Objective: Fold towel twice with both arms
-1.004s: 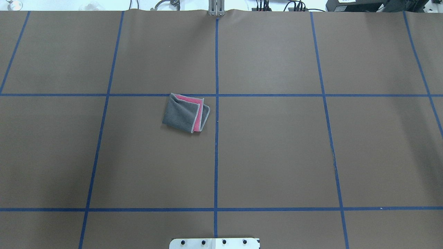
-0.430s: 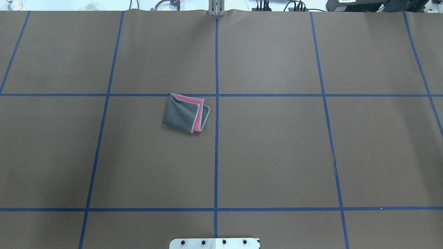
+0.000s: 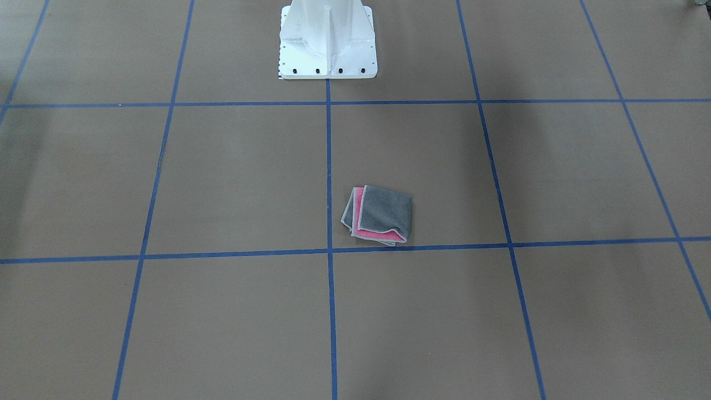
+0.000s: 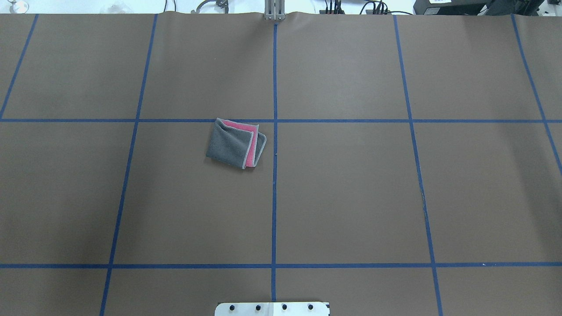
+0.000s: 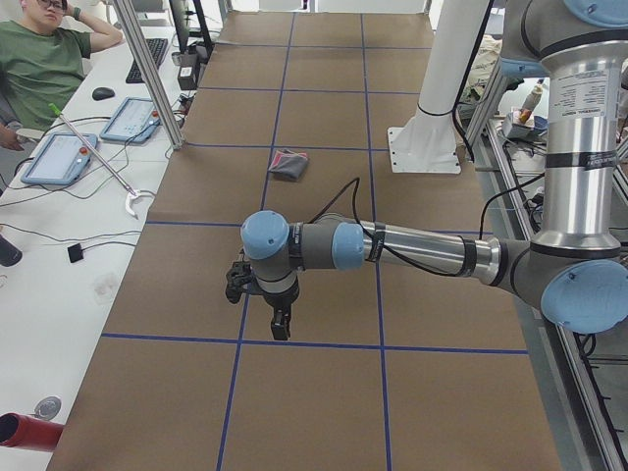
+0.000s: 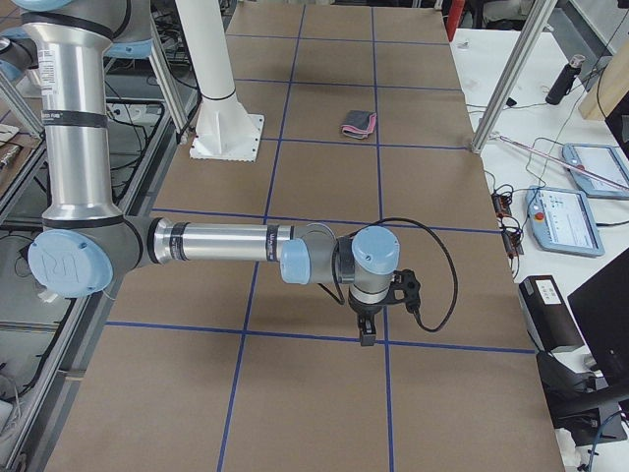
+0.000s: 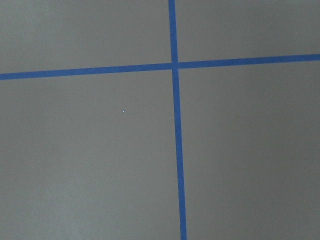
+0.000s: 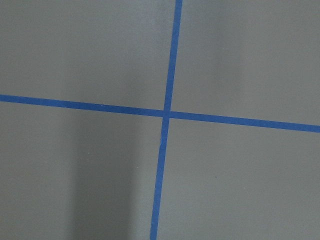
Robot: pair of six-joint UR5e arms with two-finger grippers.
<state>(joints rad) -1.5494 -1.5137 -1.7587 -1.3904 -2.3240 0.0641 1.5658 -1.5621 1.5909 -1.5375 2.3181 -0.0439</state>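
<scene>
Terry cloth, one piece: the towel (image 4: 233, 142), lying flat on the brown table (image 4: 351, 197) on the robot's left of the centre tape line (image 4: 275, 87), just beside the crossing of two blue lines. Dark grey face up, with a pink strip showing along two edges and a light grey border. It lies in stacked layers as a small square, so both folds look done, though the layers do not line up exactly.

Left arm (image 5: 412, 250): stretched high over the table toward its left end, well apart from the towel. Left gripper (image 5: 281, 326) points straight down at bare table, nothing in it. It shows only in the side view, so I cannot tell whether the fingers are apart or together.

Right arm (image 6: 216, 243): mirrored toward the right end, right gripper (image 6: 367, 334) pointing down, likewise empty and impossible to read. Both wrist cameras show only table and tape.

Placement likely a rest pose, leaving the cloth clear for checking.

White pedestal (image 3: 328, 39): bolted at the robot's edge.

Person (image 5: 39, 59): seated at a side desk, off the table
</scene>
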